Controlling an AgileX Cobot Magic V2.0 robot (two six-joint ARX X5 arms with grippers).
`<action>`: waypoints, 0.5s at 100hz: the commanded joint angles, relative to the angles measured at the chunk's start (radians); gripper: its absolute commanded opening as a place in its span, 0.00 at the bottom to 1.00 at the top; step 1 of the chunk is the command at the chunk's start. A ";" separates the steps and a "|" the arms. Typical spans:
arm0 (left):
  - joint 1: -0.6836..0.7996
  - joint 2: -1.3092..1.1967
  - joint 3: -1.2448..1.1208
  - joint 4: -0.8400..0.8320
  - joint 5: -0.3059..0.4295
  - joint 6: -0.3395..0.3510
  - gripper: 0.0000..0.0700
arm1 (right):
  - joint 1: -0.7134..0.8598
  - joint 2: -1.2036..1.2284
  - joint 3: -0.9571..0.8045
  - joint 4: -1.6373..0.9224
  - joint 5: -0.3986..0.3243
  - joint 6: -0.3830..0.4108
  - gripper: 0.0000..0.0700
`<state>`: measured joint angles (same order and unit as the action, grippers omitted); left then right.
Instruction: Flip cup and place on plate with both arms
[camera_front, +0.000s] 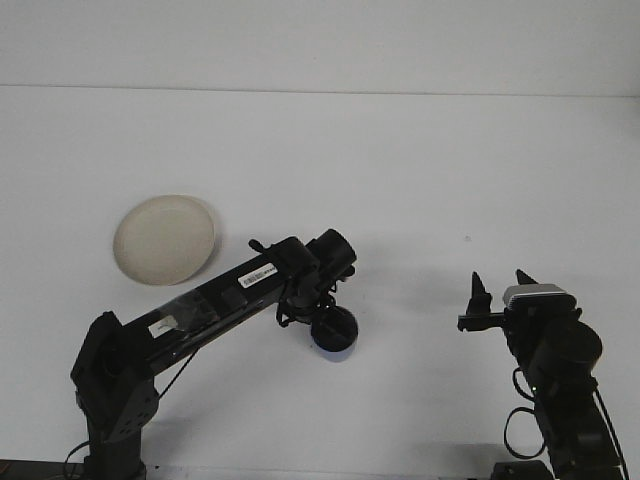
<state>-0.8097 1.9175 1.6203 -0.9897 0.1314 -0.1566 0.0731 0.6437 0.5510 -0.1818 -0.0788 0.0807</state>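
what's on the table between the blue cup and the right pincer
Nothing: in the front view only bare white table separates the blue cup from the right pincer.

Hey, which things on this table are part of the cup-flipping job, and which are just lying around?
Part of the job:
- blue cup, under the left gripper
- cream plate
- right gripper, waiting apart

Just lying about:
- nothing else shows on the white table

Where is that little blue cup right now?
In the front view the blue cup sits low on the table, slightly right of centre, right under the left gripper, with the plate farther up and left.
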 joint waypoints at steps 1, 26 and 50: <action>-0.015 0.018 0.021 -0.012 0.003 0.034 0.01 | 0.002 0.005 0.000 0.010 0.000 0.002 0.71; -0.020 0.014 0.060 -0.083 0.000 0.042 0.01 | 0.002 0.005 0.000 0.010 0.000 0.001 0.71; 0.042 -0.066 0.170 -0.157 -0.076 0.073 0.01 | 0.002 0.005 0.000 0.009 0.001 0.001 0.71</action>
<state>-0.7872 1.8866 1.7382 -1.1286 0.0990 -0.1043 0.0727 0.6437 0.5510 -0.1818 -0.0784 0.0807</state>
